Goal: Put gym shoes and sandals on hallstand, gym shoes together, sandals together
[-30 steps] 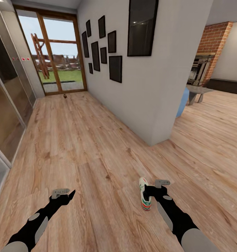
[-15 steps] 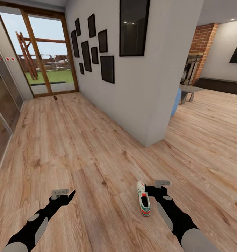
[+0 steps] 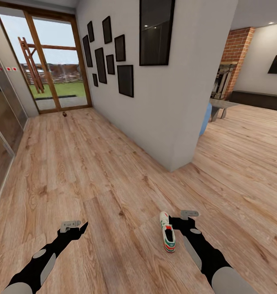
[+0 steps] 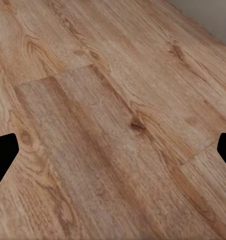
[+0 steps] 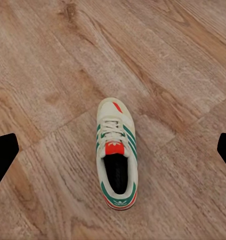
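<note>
1. Grippers come first, at the near edge of our head view: our left gripper hangs over bare plank floor, and our right gripper hangs just beside one gym shoe.
2. Both pairs of fingers are spread wide. In each wrist view we see only dark fingertips at the two side edges, with nothing between them but floor, or, for the right one, the shoe.
3. The gym shoe sits upright on its sole on the corridor floor, free of any grip. It is white with green side stripes, a red tongue label and a red-and-green heel. In the head view its heel points toward us and its toe away.
4. Farther on, a grey wall ends in a corner ahead of us and carries a cluster of black frames.
5. At the far end of the corridor we see a wood-framed glass door, with a small dark object on the floor before it; we cannot tell what it is.
6. Off to the right stands a brick fireplace.
</note>
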